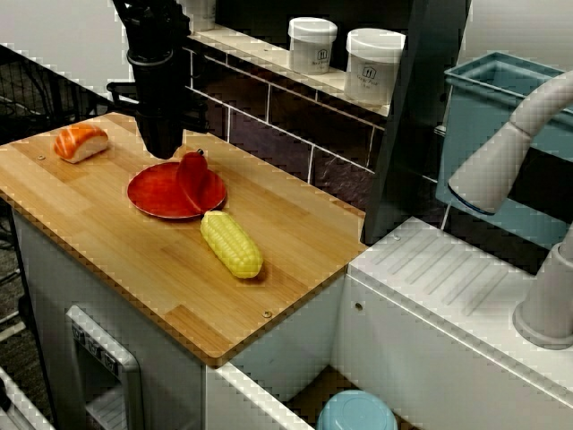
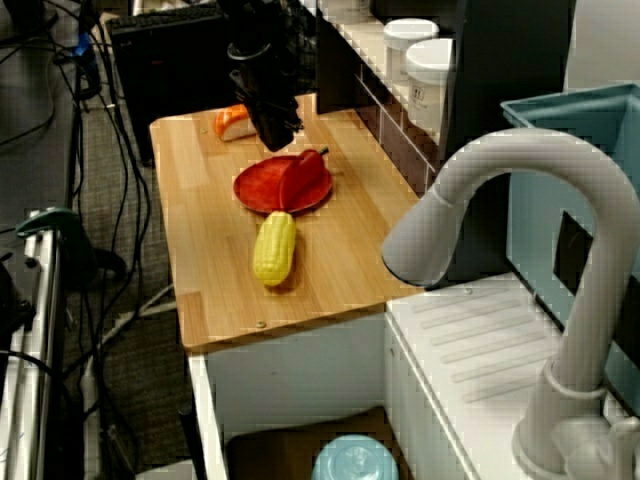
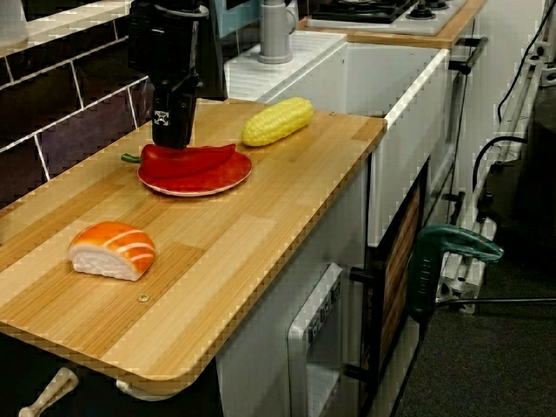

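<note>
You have the fingers [image 3: 174, 135] at the stem end of the red pepper [image 3: 195, 161], apart or together you cannot tell | pepper lies on the red plate [image 3: 208, 184] | corn cob [image 3: 278, 120] near plate | salmon sushi [image 3: 113, 250] well apart from plate, on desk [image 3: 261, 234]

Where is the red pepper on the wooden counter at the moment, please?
In the view from above, the red pepper lies on the red plate, right under the hand, between the salmon sushi and the corn cob.
</note>
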Controlling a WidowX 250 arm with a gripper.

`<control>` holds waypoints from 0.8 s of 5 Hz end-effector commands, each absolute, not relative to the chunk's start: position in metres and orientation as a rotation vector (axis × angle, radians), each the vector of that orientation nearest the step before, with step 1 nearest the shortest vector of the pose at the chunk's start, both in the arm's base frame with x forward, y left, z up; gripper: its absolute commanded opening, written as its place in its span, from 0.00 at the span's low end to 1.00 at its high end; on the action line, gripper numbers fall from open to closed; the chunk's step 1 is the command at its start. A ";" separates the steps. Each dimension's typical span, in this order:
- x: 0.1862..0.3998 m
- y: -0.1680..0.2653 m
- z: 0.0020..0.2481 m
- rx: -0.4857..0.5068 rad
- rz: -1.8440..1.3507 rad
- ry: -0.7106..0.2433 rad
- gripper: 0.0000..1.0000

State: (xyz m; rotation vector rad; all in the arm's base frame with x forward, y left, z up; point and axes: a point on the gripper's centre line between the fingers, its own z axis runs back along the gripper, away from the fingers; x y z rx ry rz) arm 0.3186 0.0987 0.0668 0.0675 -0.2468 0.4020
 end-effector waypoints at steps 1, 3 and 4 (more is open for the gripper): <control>0.322 0.098 0.094 0.081 0.349 -0.331 1.00; 0.327 0.094 0.110 0.068 0.045 -0.392 1.00; 0.331 0.092 0.112 0.071 -0.145 -0.442 1.00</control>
